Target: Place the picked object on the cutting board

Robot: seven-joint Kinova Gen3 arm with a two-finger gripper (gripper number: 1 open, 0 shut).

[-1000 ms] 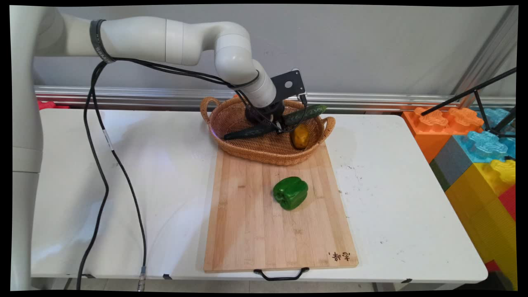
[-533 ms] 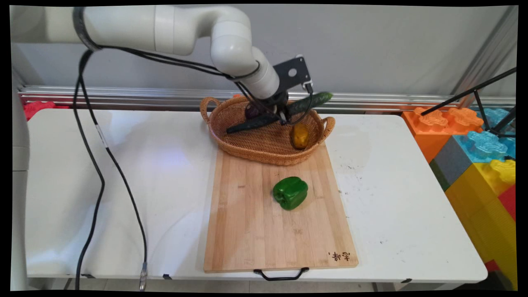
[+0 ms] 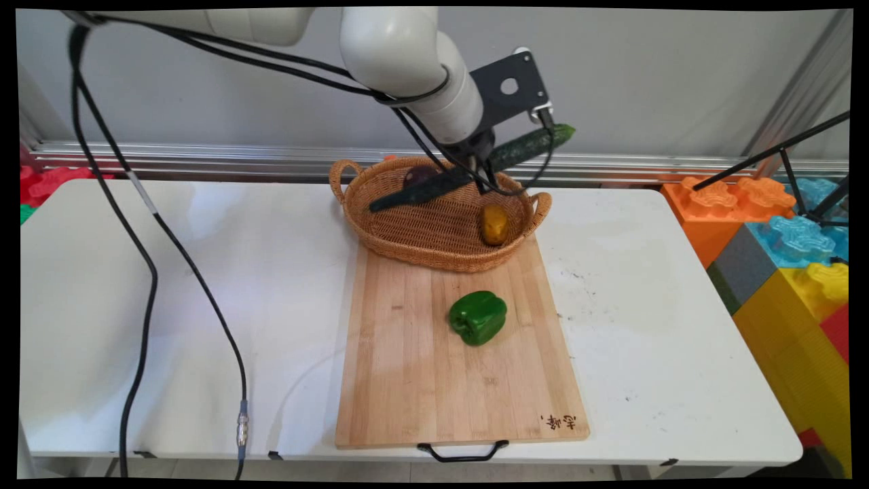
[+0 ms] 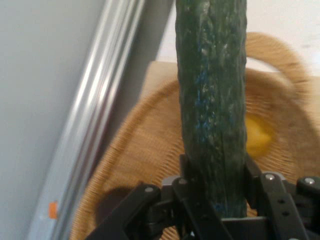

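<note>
I see the gripper (image 3: 475, 178) clamped on the cucumber (image 3: 468, 173) above the basket (image 3: 407, 238); fingertips hidden behind it, purple item half-hidden.

The black two-finger gripper (image 3: 477, 178), clamped on the long dark green cucumber (image 3: 468, 172), has risen from inside the oval woven wicker basket (image 3: 407, 238). The cucumber now hangs tilted above the basket's far rim.

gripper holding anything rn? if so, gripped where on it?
Yes: the gripper is shut on the cucumber, gripping it near mid-length, with both ends free above the wicker basket.
</note>
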